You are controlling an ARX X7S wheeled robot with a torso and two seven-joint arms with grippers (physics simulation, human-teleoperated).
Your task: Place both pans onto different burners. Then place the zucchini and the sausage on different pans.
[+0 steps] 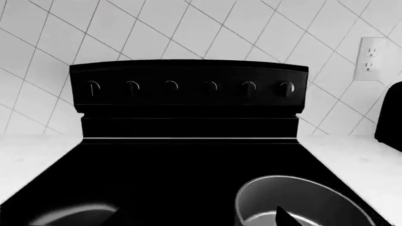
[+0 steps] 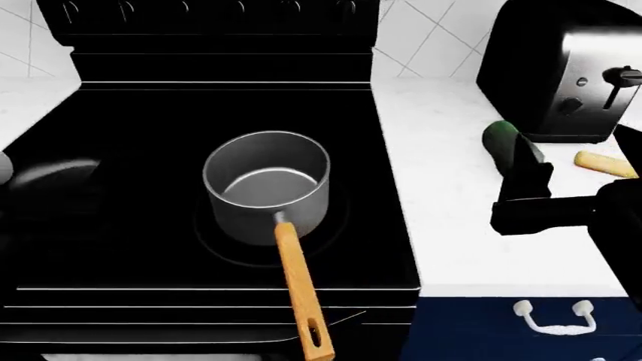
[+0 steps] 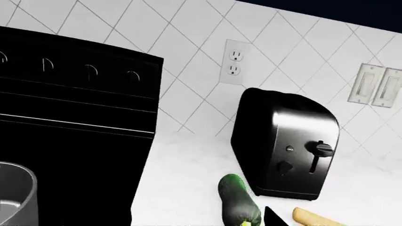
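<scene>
The grey saucepan (image 2: pixel 267 183) already sits inside a faint burner ring (image 2: pixel 216 244) at the front right of the glass stovetop (image 2: pixel 150 135), its wooden handle (image 2: pixel 301 293) pointing off the front edge, and the black frying pan (image 2: pixel 56 174) rests on the left side of the glass, hard to make out against it. So the job now looks to be the food. The zucchini (image 2: pixel 498 140) lies on the white counter (image 2: pixel 441 188) just in front of the toaster (image 2: pixel 561 68), with the sausage (image 2: pixel 605 164) a little further right, near it but apart. The right gripper (image 2: pixel 530 174) hangs above the counter, still short of the zucchini's near end; its fingers are a dark mass and I cannot tell whether they are spread or pressed together. The left gripper shows only as a dark tip in its own camera, so its fingers cannot be judged either. To do this well, the right arm should come down square across the zucchini's fat middle, not its tapered end, since that glossy round skin will likely squirt out of a skewed pinch, and it should stay clear of the toaster wall and avoid nudging the sausage.
</scene>
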